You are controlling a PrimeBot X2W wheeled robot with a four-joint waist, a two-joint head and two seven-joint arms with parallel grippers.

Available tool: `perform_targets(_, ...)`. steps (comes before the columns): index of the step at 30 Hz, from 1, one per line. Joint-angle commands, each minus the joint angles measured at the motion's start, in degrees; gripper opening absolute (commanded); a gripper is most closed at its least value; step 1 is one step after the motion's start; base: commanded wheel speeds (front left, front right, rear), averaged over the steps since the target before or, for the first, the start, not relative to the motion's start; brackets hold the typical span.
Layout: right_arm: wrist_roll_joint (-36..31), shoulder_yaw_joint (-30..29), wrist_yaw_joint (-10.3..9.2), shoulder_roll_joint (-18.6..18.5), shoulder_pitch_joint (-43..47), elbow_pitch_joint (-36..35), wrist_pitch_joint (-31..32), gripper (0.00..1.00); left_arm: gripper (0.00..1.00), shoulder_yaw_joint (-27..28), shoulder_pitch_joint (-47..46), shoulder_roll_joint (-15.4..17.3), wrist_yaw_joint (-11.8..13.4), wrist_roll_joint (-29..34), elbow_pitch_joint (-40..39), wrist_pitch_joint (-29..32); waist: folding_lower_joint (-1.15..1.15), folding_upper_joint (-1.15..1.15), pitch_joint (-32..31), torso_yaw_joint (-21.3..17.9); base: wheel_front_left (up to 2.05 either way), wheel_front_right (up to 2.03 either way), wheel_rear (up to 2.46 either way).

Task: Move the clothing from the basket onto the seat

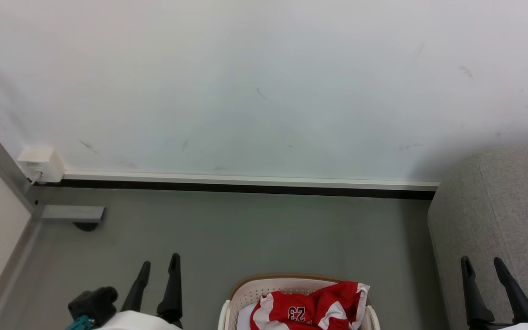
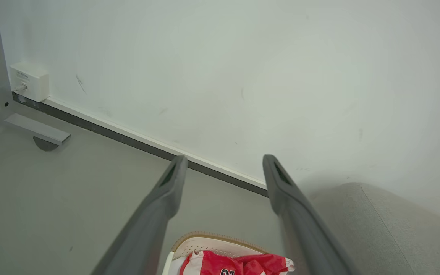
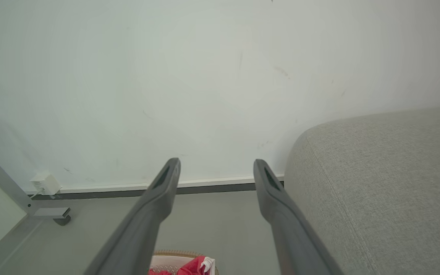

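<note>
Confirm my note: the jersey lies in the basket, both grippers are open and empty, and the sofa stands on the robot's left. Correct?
Not quite. The sofa stands on the robot's right, as the head view shows. The rest holds: the jersey lies in the basket, and the left gripper and the right gripper are open and empty.

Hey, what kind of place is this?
Likely an indoor living or laundry corner, perhaps a test room: a grey fabric sofa, a laundry basket holding a red jersey, and a plain white wall.
</note>
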Motion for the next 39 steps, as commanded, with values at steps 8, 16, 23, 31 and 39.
perform_targets(8, -4.3, 0.2, -0.10, -0.8, 0.3, -0.3, -1.6, 1.00, 1.00, -0.6, -0.2, 0.5, 0.4, 6.0, -0.3, -1.5, 0.00, 0.00, 0.1, 0.1, 0.00, 0.00, 0.00)
perform_targets(16, -7.3, 0.1, -0.10, -0.8, 0.7, 0.1, -2.6, 1.00, 1.00, -1.1, 0.0, 0.6, 0.8, 10.5, -0.2, -2.6, 0.00, 0.00, -0.1, 0.1, 0.00, 0.00, 0.00)
perform_targets(23, -10.4, 0.1, -0.10, -1.1, 0.9, -0.1, -3.4, 1.00, 1.00, -1.4, 0.2, 0.6, 0.9, 14.4, -0.3, -3.4, 0.00, 0.00, -0.1, 0.2, 0.00, 0.00, 0.00)
perform_targets(31, -11.9, -0.4, -0.12, -0.9, 1.2, 0.1, -4.3, 1.00, 1.00, -1.6, 0.4, 0.7, 1.1, 18.4, -0.1, -4.4, 0.00, 0.00, -0.2, 0.4, 0.00, 0.00, 0.00)
perform_targets(39, -14.0, -0.5, -0.12, -0.7, 1.5, 0.4, -5.3, 1.00, 1.00, -1.7, 0.8, 0.7, 1.4, 22.1, -0.3, -5.2, 0.00, 0.00, -0.4, 0.4, 0.00, 0.00, 0.00)
